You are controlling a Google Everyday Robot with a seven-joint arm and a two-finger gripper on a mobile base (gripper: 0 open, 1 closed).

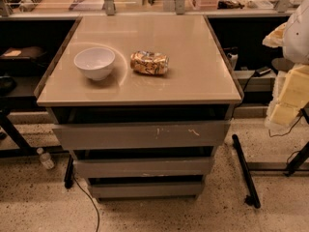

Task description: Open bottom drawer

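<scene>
A grey cabinet with a beige top [193, 57] stands in the middle of the camera view, with three handle-less drawer fronts stacked below. The bottom drawer [147, 190] is the narrowest and lowest, close to the floor, with a plain flat front and a dark gap above it; none of its inside shows. Above it are the mid-width front [142, 168] and the widest front [140, 135], which has pale scratches. My arm and gripper [288, 98] hang at the right edge of the view, well to the right of the cabinet and above drawer height, touching nothing.
A white bowl [94, 62] and a golden patterned can [149, 63] sit on the cabinet top. On the speckled floor lie a small plastic bottle [46, 158] at the left, a black cable [89, 202] and a black bar [245, 170] at the right. Dark shelving stands on both sides.
</scene>
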